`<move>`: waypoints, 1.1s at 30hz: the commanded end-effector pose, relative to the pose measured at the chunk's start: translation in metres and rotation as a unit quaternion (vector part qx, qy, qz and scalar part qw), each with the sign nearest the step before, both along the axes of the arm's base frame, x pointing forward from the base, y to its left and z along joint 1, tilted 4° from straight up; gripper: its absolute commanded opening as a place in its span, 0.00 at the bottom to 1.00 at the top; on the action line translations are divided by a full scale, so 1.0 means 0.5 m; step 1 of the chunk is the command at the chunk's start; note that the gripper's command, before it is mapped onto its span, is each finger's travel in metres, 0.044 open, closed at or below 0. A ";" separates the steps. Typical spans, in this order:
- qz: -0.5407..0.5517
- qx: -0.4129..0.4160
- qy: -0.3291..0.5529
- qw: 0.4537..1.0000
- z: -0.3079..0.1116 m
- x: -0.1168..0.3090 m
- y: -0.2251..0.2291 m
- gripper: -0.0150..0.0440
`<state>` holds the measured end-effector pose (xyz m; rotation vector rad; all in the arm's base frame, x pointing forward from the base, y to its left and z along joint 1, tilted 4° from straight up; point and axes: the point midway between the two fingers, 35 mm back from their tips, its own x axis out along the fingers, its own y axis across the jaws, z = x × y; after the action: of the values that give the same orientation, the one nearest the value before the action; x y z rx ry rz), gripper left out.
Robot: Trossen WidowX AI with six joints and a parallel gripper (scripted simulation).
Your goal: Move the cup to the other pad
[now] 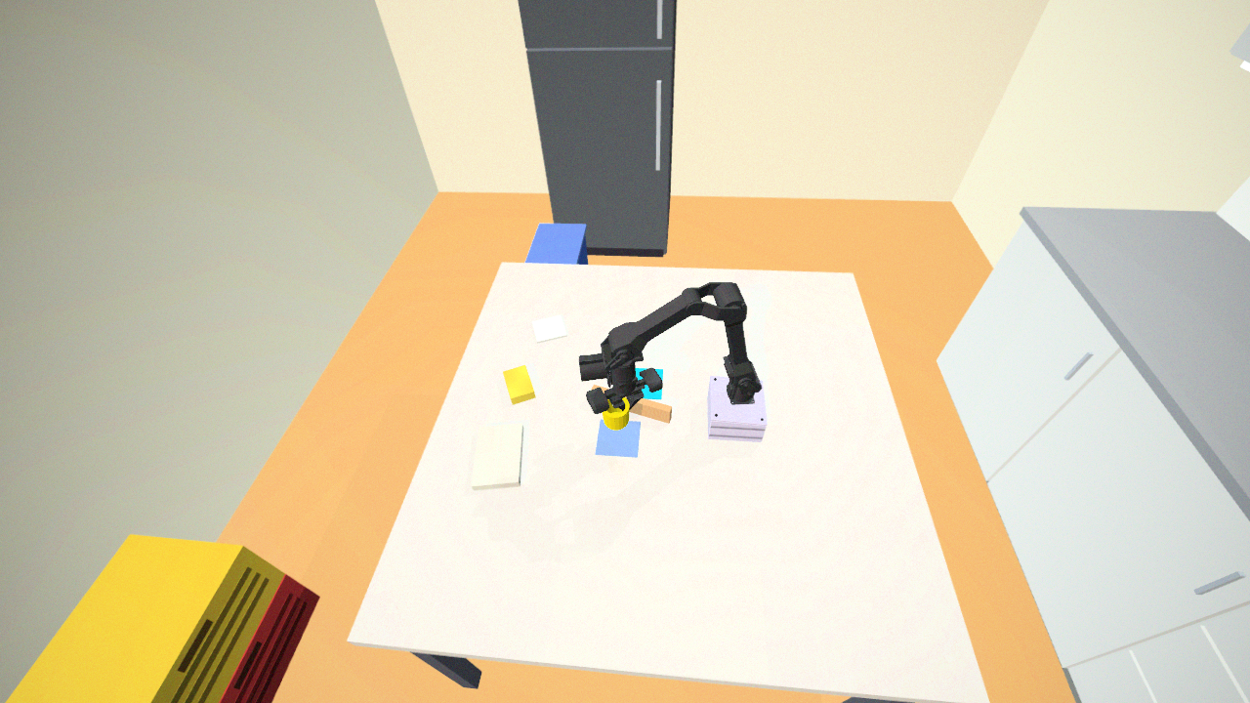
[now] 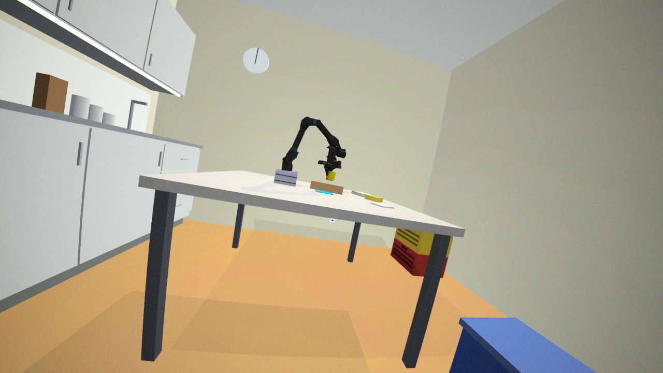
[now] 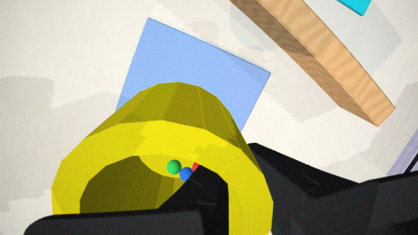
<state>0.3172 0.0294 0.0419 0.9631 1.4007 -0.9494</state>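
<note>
My gripper [image 1: 621, 405] [image 2: 328, 172] [image 3: 235, 154] is shut on the wall of the yellow cup [image 1: 616, 419] [image 2: 331, 176] [image 3: 170, 137], one finger inside and one outside. The cup hangs above the table and looks slightly tilted. Inside it a green marble [image 3: 174, 166], a blue marble [image 3: 185, 174] and a partly hidden red marble [image 3: 195, 167] show. The blue pad [image 1: 617, 442] [image 3: 186, 59] lies below, bare in the top view. The cyan pad [image 1: 657, 392] [image 2: 323, 191] [image 3: 359, 6] lies beyond the wooden bar and is partly hidden by the arm in the top view.
The wooden bar [image 1: 655, 410] [image 2: 327, 187] [image 3: 339, 62] stands between the two pads. A yellow block [image 1: 518, 383] [image 2: 373, 198], a cream slab [image 1: 497, 456] and a white flat piece [image 1: 550, 328] lie to the left in the top view. The lilac arm base [image 1: 735, 424] [image 2: 285, 177] is right.
</note>
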 end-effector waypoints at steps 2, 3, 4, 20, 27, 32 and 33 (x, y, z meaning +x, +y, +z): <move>0.001 0.001 -0.001 1.000 0.015 0.000 -0.001 0.25; 0.001 0.001 -0.001 1.000 0.015 0.000 -0.001 0.25; 0.000 0.000 0.000 1.000 0.007 -0.001 -0.001 0.25; 0.000 0.000 0.000 1.000 0.007 -0.002 -0.003 0.25; 0.000 0.000 0.000 1.000 0.007 -0.014 -0.029 0.25; 0.001 0.000 0.000 1.000 0.007 -0.025 -0.052 0.25; 0.001 0.000 0.000 1.000 0.006 -0.027 -0.057 0.25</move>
<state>0.3074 0.0099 0.0444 0.9615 1.4058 -0.9503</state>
